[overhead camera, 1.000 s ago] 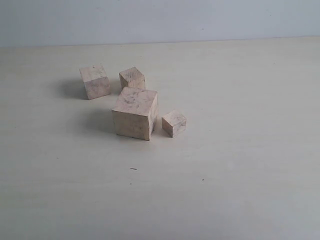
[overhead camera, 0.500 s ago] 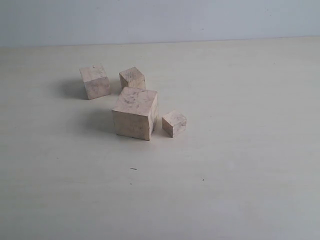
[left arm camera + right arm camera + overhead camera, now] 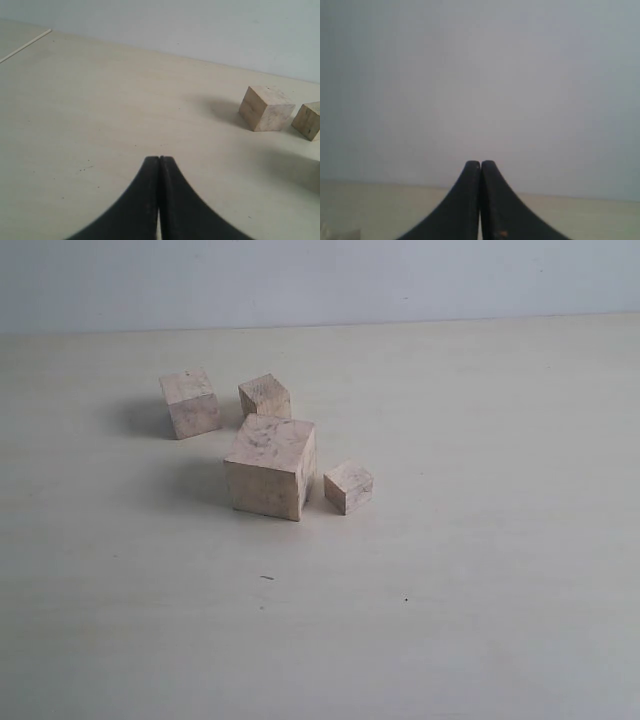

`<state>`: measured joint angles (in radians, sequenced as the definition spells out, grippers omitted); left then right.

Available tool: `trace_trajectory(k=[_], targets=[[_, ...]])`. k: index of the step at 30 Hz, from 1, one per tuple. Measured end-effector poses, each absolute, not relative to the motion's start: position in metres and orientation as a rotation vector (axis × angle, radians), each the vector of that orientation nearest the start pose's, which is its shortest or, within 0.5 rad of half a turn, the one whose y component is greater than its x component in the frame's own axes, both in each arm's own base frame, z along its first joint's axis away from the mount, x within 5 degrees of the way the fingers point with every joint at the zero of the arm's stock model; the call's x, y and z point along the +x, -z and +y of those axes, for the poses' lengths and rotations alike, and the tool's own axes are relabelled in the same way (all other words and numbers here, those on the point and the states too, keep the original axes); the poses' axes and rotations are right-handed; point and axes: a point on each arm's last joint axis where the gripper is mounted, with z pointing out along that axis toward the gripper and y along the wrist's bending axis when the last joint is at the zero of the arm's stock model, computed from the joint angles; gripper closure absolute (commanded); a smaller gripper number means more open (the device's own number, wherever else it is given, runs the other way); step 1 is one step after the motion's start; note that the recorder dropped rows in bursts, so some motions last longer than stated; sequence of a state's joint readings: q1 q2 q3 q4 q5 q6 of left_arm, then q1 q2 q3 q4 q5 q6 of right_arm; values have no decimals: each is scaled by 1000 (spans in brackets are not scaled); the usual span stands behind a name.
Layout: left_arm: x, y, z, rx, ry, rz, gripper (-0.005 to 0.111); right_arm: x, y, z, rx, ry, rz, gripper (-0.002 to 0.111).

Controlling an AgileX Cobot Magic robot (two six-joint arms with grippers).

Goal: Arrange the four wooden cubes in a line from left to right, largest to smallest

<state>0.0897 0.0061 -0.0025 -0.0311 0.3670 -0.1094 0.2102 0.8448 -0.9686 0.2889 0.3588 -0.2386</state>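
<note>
Tabletop point(image 3: 450, 590), cubes point(image 3: 266, 108) beyond left end effector point(image 3: 159, 161)

I see the largest cube point(image 3: 270, 468) frontmost, with the smallest cube point(image 3: 348, 487) just beside it on the right. The second cube point(image 3: 190, 403) and third cube point(image 3: 265, 397) sit behind, unaligned.

The light was soft, even and rather bright over the pale desk point(image 3: 480, 590). In the exterior view the largest cube point(image 3: 270, 468) threw a faint, diffuse shadow to its left. The right wrist view was hazy, and the right pincer point(image 3: 480, 163) and left pincer point(image 3: 159, 159) looked blurred.
</note>
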Motion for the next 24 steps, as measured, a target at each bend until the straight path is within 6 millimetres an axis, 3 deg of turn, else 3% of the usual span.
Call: trace_trajectory(k=[8,11,18,24], targets=[[53,-181,4,-203,44,1843,107,270,-396,105,-510,-323,2079,108],[53,-181,4,-203,44,1843,107,296,-379,125,-696,-309,2194,108],[53,-181,4,-203,44,1843,107,332,-307,171,-1205,-416,2268,108],[53,-181,4,-203,44,1843,107,343,-277,195,-1239,-697,2213,108]])
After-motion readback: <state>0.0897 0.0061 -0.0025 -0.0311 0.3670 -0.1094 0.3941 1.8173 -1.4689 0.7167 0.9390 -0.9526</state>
